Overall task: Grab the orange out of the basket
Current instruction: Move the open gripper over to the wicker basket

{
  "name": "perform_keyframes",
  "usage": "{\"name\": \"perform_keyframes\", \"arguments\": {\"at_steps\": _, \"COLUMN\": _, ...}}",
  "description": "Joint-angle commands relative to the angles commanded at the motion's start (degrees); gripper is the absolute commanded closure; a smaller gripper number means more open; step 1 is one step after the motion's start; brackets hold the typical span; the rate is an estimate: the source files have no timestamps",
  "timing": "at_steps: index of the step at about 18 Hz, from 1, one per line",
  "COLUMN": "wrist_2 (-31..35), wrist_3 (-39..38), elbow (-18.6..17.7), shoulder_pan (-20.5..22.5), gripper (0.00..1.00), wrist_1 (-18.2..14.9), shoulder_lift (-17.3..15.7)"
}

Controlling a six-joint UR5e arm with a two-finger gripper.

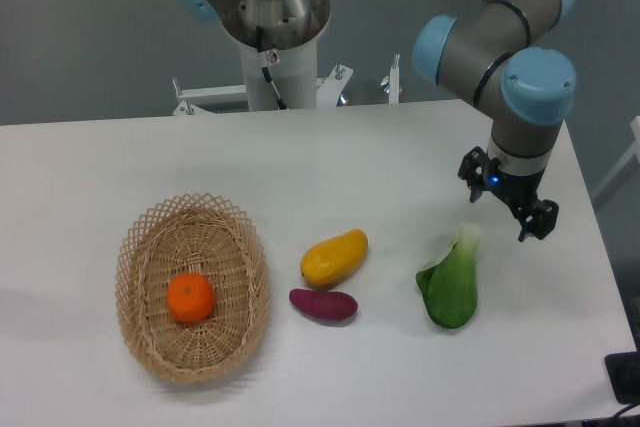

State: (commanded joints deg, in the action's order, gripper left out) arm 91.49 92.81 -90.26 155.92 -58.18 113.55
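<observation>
Inside the oval woven wicker basket (150,252) sits the round, glossy orange (190,298).

Beside the basket lie a smooth yellow mango (334,257), a dark purple sweet potato (323,304) and a leafy green bok choy (450,285). Well apart from the basket, the gripper (508,202) hangs over the white table (330,162), fingers spread, holding nothing.

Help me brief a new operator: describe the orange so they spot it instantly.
Find the oval wicker basket at the table's left end; the orange sits alone inside it. It is round and bright orange, unlike the elongated yellow mango and purple sweet potato lying outside on the table.
</observation>
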Motion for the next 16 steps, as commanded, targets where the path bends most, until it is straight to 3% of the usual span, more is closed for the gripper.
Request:
{"name": "perform_keyframes", "arguments": {"at_steps": 3, "wrist_2": -0.09, "wrist_3": -0.35, "elbow": -0.17, "shoulder_pan": -0.09, "gripper": 0.0, "wrist_1": -0.17, "shoulder_lift": -0.09}}
{"name": "perform_keyframes", "arguments": {"at_steps": 6, "wrist_2": -0.26, "wrist_3": -5.35, "elbow": -0.53, "shoulder_pan": -0.79, "gripper": 0.0, "wrist_1": -0.26, "shoulder_lift": -0.09}}
{"name": "perform_keyframes", "arguments": {"at_steps": 16, "wrist_2": -0.35, "wrist_3": -23.63, "elbow": -1.41, "shoulder_pan": -8.61, "gripper": 0.0, "wrist_1": -0.26, "shoulder_lift": -0.79}}
